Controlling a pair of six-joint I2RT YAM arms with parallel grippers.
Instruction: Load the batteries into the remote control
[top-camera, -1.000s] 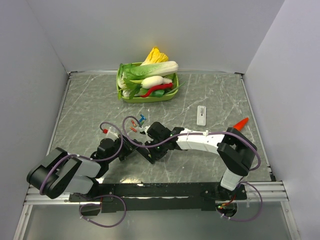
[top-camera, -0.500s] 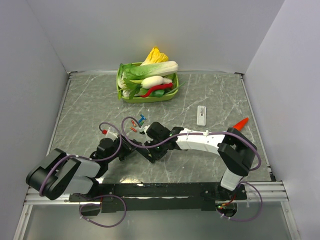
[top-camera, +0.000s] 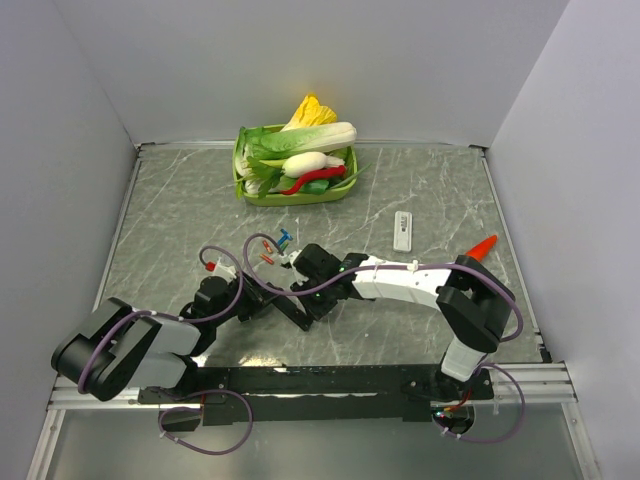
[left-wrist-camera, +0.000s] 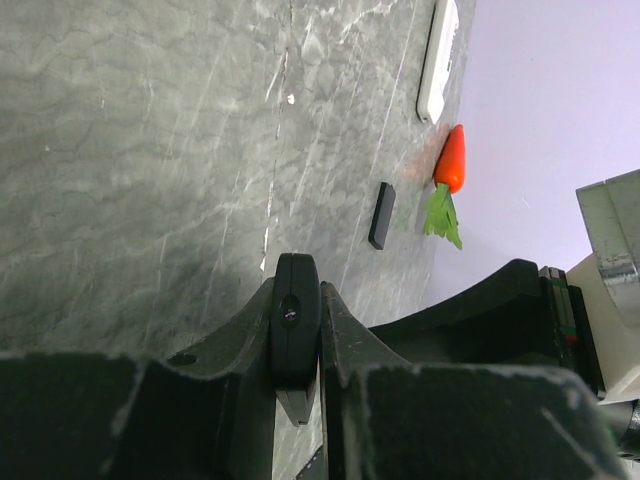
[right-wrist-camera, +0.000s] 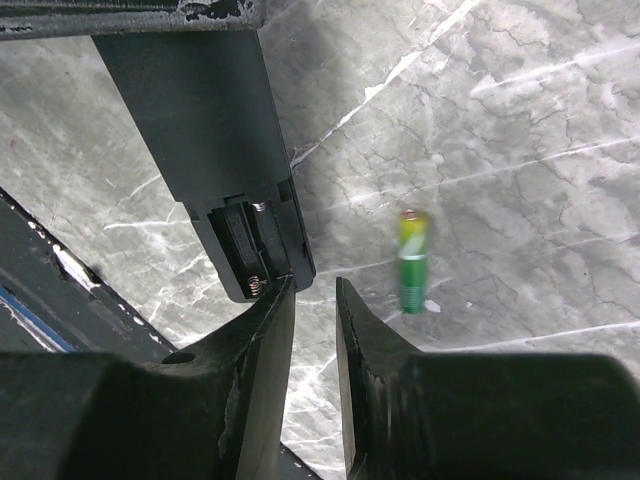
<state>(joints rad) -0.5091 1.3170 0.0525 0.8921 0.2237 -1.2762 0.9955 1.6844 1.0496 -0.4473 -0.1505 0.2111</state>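
My left gripper is shut on the black remote control, which I see end-on between its fingers. In the right wrist view the remote shows its open battery compartment with a spring. My right gripper is open just below that end, with nothing between its fingers. A green battery lies blurred on the table to its right. From above, both grippers meet at the remote. Red batteries and a blue one lie just behind it.
A white remote lies to the right. An orange carrot-like toy is near the right wall. A black battery cover lies on the table. A green basket of vegetables stands at the back.
The right gripper's jaws have spread apart. In the top view both arms stay almost where they were, and the left gripper still holds the remote.
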